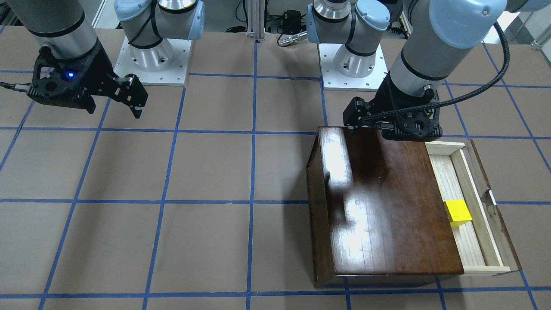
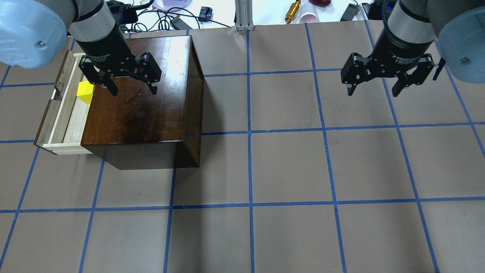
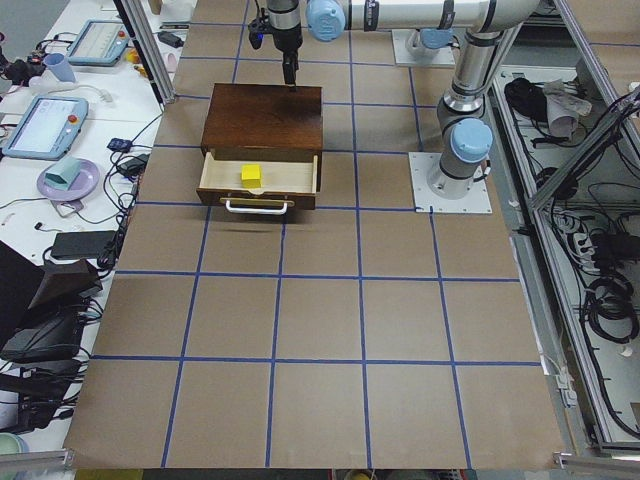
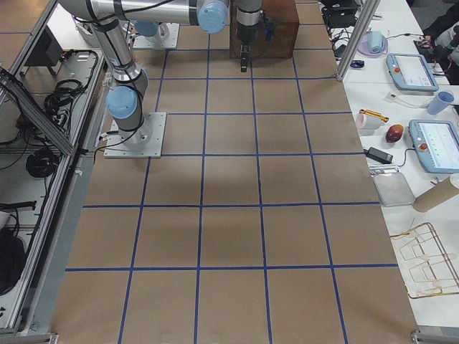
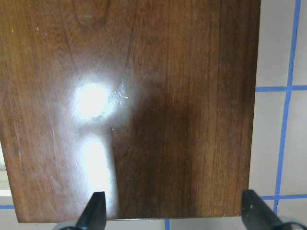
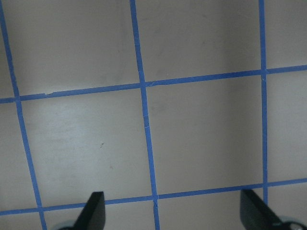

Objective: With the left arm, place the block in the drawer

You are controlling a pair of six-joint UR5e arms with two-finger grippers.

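The small yellow block (image 2: 85, 93) lies inside the pulled-out drawer (image 2: 64, 113) of the glossy dark-brown box (image 2: 144, 102); it also shows in the front-facing view (image 1: 458, 212) and the exterior left view (image 3: 251, 175). The drawer (image 1: 473, 206) is pale bare wood with a dark front and a metal pull (image 3: 257, 208). My left gripper (image 2: 133, 91) is open and empty, above the box's top, beside the block and apart from it. Its fingertips (image 5: 96, 211) frame the box top in the left wrist view. My right gripper (image 2: 374, 92) is open and empty over the bare table.
The table is brown paper with blue tape grid lines (image 2: 248, 132). Cables, a cup and small items (image 2: 299, 9) lie past the far edge. Both arm bases (image 1: 150, 56) stand at the robot's edge. The right wrist view shows only table.
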